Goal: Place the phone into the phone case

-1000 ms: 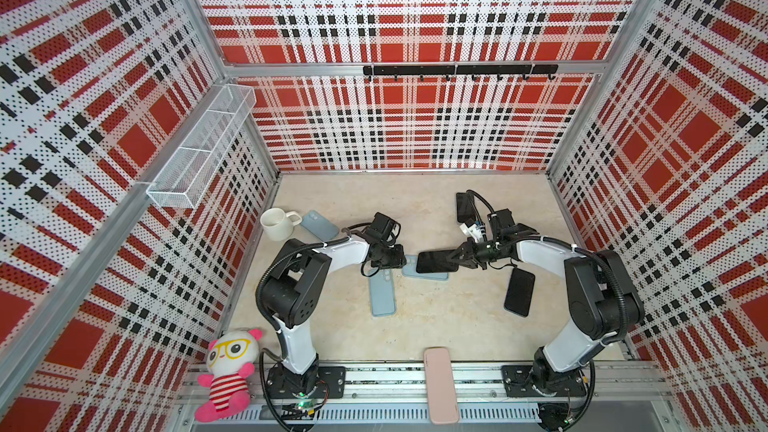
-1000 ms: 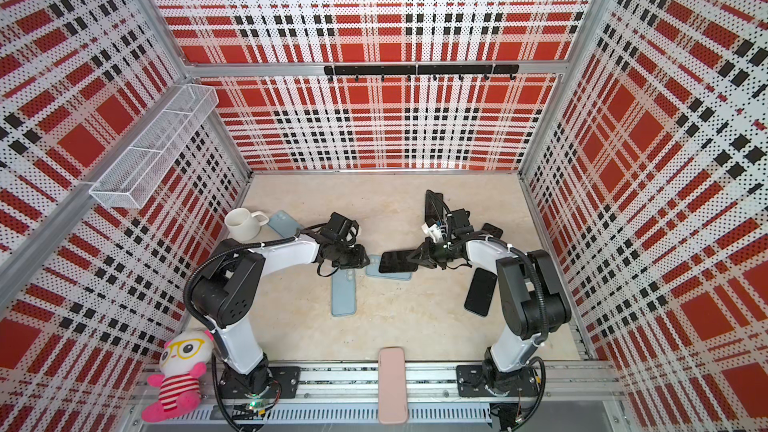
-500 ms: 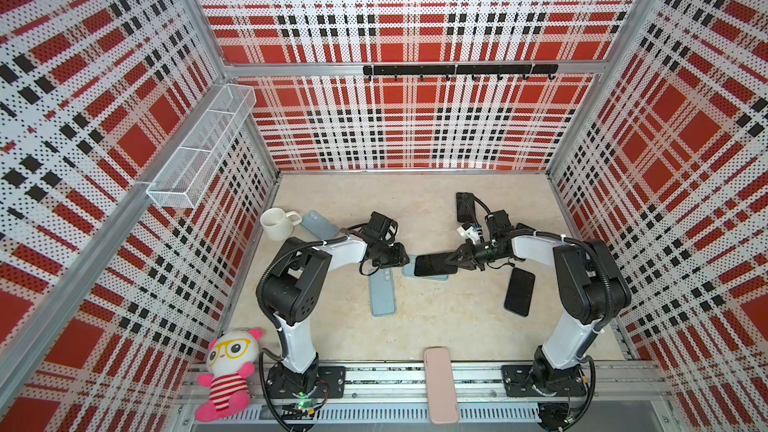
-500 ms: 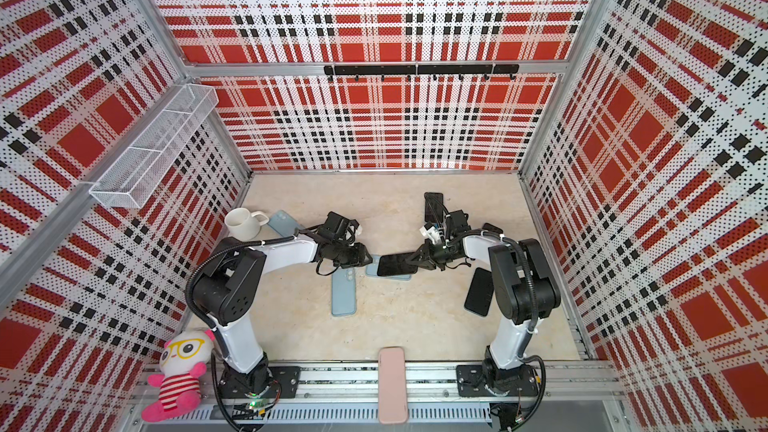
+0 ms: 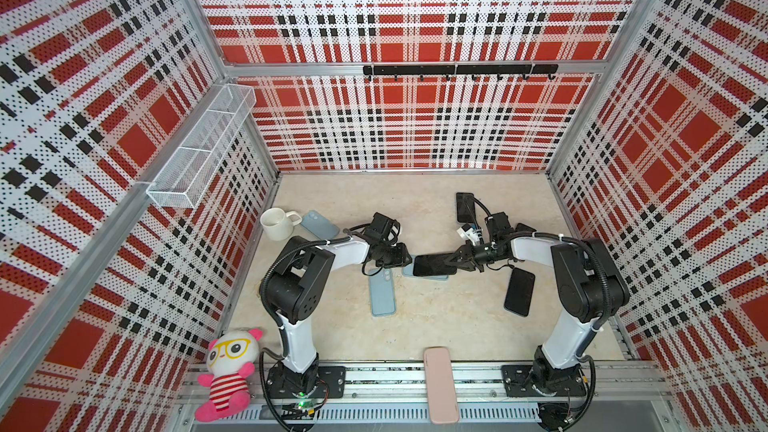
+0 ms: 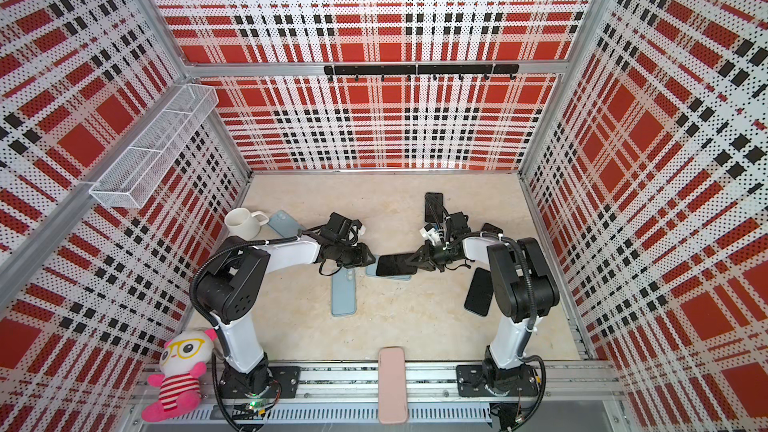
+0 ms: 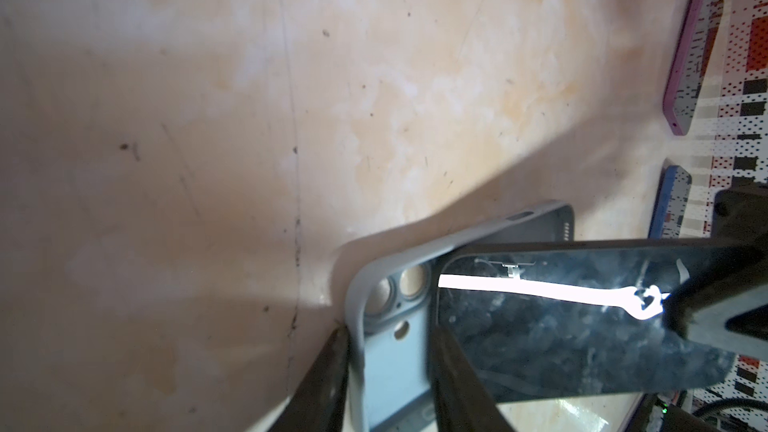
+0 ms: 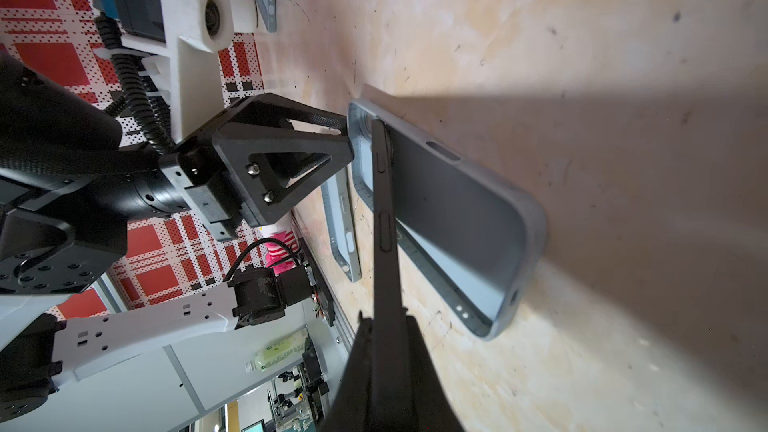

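Right now the right end effector (image 5: 455, 261) is clamped tight on one end of the black phone (image 5: 432, 265), its fingers pressing the two flat faces. In the right wrist view the phone shows edge-on, with its side buttons facing the camera. The phone hangs over the grey-blue phone case (image 7: 395, 367), which lies open side up on the bench (image 5: 415, 326), midway between the two arms. The phone is not seated. Its free end stops just short of the case's camera cut-outs, which show uncovered, and the held end stands clear of the case's rim. Whether the free end touches the case floor I cannot tell. The left end effector (image 7: 388, 332) is partly open at the cut-out end of the case. One finger (image 7: 324, 380) is against the outside of the end wall and the other is inside, over the case floor, so the wall sits between them with room to spare. In both top views the two end effectors face each other across the case, most of a phone's length apart. A second blue case (image 5: 382, 292) lies just beside it, toward the front.
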`<state>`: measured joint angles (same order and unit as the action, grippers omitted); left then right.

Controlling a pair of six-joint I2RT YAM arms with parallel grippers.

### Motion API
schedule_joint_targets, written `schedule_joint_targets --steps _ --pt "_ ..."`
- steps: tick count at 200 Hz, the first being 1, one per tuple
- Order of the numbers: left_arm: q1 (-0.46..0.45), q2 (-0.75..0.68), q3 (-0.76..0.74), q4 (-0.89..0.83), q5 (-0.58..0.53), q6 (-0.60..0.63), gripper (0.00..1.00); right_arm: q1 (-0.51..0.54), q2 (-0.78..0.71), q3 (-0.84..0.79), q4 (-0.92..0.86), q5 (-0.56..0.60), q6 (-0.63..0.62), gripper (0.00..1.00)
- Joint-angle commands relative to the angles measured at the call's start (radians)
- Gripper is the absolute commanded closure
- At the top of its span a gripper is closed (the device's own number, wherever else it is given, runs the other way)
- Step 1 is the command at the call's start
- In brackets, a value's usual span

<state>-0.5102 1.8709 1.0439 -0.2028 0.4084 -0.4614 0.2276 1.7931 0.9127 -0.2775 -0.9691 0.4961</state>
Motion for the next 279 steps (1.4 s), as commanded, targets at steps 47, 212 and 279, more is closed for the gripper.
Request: schedule_joint_targets --steps 47,212,279 --pt "-0.033 -0.017 -0.016 -0.023 -0.029 0.021 0.61 0.035 0.043 -0.045 0.011 0.15 0.035 0.95" --pt "-0.036 -0.037 -0.022 -0.012 -0.01 0.02 0.5 0.148 0.196 0.086 0.028 0.15 0.05 0.95" --pt "-0.042 -0.053 -0.01 -0.054 -0.108 0.038 0.53 0.162 0.18 0.12 -0.024 0.184 0.079 0.81"
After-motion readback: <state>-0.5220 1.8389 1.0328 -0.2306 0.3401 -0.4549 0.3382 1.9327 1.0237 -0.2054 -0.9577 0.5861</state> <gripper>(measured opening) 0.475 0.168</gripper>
